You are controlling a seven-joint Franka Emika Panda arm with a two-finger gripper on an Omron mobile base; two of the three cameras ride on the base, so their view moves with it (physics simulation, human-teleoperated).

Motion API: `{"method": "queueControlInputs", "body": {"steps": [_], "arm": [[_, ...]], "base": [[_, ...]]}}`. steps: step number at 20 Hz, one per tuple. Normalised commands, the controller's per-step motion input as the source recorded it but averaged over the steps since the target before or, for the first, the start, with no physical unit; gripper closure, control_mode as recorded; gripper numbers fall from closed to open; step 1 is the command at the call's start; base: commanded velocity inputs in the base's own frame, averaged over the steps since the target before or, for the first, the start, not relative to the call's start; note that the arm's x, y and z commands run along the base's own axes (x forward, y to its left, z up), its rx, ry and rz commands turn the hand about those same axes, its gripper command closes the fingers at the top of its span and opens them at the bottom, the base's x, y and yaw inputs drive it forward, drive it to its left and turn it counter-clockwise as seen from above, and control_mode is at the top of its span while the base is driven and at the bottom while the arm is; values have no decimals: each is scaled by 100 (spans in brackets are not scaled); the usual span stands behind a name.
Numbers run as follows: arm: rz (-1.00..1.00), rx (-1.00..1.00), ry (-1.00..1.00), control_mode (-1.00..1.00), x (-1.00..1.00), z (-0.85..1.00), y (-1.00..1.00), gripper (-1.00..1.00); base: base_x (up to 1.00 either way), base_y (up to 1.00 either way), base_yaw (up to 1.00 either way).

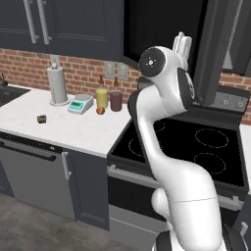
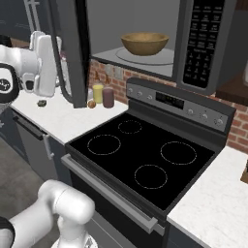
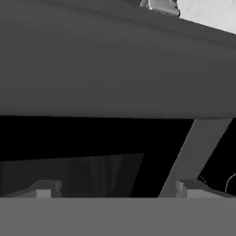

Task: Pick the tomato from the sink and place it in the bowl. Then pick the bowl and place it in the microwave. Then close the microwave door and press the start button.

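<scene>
The microwave (image 2: pixel 203 43) hangs above the stove with its door (image 2: pixel 72 53) swung wide open. Inside, the wooden bowl (image 2: pixel 144 42) rests on the round glass turntable. The tomato is hidden from view. My gripper (image 1: pixel 182 43) is raised at the outer side of the microwave door (image 1: pixel 215 54), away from the cavity. In the hand view the gripper (image 3: pixel 119 189) is open with nothing between its tips, close against the door's grey panel (image 3: pixel 115 60) and black window. A dark corner of the sink (image 1: pixel 7 94) shows at far left.
The black stove top (image 2: pixel 145 155) lies under the microwave. On the white counter (image 1: pixel 59 127) to its left stand a paper towel roll (image 1: pixel 58 86), a small scale (image 1: pixel 81 104), two bottles (image 1: pixel 109 99) and a small orange-brown ball (image 1: pixel 100 111).
</scene>
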Motion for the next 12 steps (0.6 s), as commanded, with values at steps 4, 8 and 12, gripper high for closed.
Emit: {"method": "queueControlInputs", "body": {"steps": [4, 8, 12], "arm": [[-19, 1, -2, -100, 34, 0, -73, -100], [-20, 1, 0, -100, 42, 0, -60, -100], [-20, 0, 0, -100, 52, 0, -54, -100]], "base": [[0, 0, 0], [0, 0, 0], [0, 0, 0]]}}
